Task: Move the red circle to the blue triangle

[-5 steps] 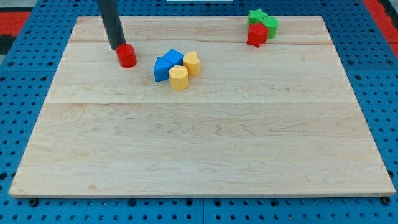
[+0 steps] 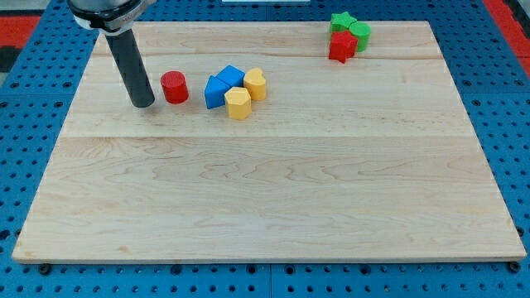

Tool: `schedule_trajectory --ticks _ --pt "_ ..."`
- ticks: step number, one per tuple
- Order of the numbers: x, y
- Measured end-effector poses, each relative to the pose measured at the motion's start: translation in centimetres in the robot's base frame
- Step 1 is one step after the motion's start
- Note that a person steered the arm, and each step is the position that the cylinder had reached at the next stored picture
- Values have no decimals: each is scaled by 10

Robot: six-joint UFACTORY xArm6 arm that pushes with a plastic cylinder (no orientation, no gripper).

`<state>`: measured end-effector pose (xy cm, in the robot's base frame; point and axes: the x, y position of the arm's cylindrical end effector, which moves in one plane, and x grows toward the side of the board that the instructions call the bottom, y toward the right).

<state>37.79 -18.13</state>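
Red circle (image 2: 174, 87) waits near the blue triangle (image 2: 215, 91), and you see my tip (image 2: 142, 104), a bare rod holding nothing, at its left to push rightward

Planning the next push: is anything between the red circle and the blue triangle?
Nothing visible. The red circle sits just left of the blue triangle with bare board between them. My tip is on the circle's left, also unobstructed.

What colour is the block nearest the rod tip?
Red: the red circle, just to the view's right of my tip. Only the camera view shows it.
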Motion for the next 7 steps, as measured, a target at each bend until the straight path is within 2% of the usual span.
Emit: schedule_trajectory --ticks 1,3,7 --pt "-16 2" --pt "-17 40" --pt "-17 50"
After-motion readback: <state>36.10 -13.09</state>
